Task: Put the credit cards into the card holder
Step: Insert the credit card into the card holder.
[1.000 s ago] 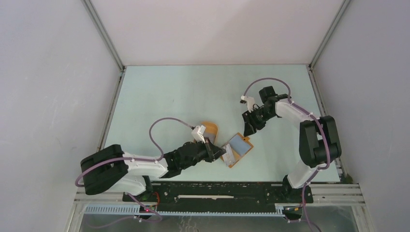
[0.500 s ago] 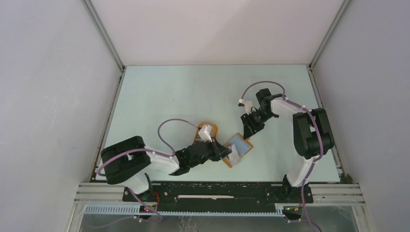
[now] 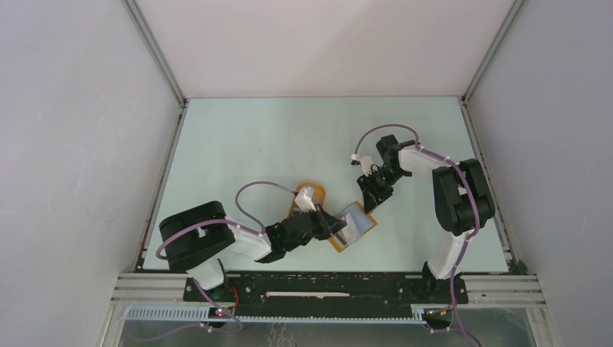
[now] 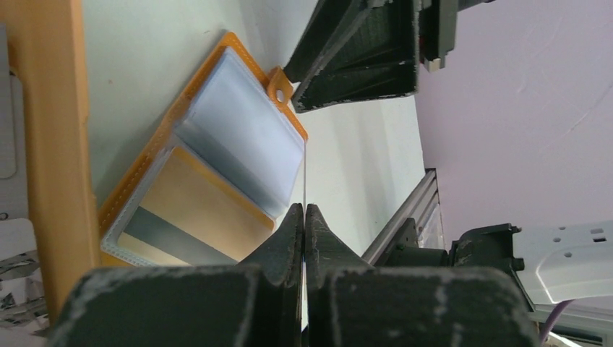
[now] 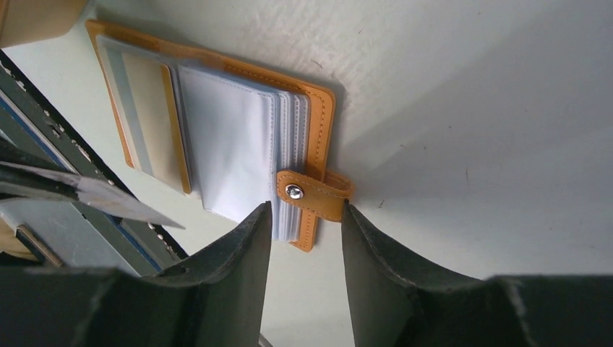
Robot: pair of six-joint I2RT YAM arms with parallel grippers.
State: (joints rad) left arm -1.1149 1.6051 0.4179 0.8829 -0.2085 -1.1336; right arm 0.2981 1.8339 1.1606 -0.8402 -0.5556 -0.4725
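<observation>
Now both arms have closed in on the open card holder (image 3: 359, 219). Your left gripper (image 4: 304, 211) is clenched on a credit card (image 4: 305, 173), held edge-on. The right gripper (image 5: 303, 217) jaws stand apart, astride the closure tab (image 5: 311, 194). The holder lies well clear of the table (image 3: 253, 144) edges, with the orange tray (image 3: 319, 190) just beside it.

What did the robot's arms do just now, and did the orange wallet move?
The left gripper, shut on a credit card, moved a little right, closer to the open card holder, as its arm swung inward. The right gripper slid down in the top view, and its open jaws now straddle the holder's tab. The card holder turned slightly clockwise, and the oval tray stayed put.
</observation>
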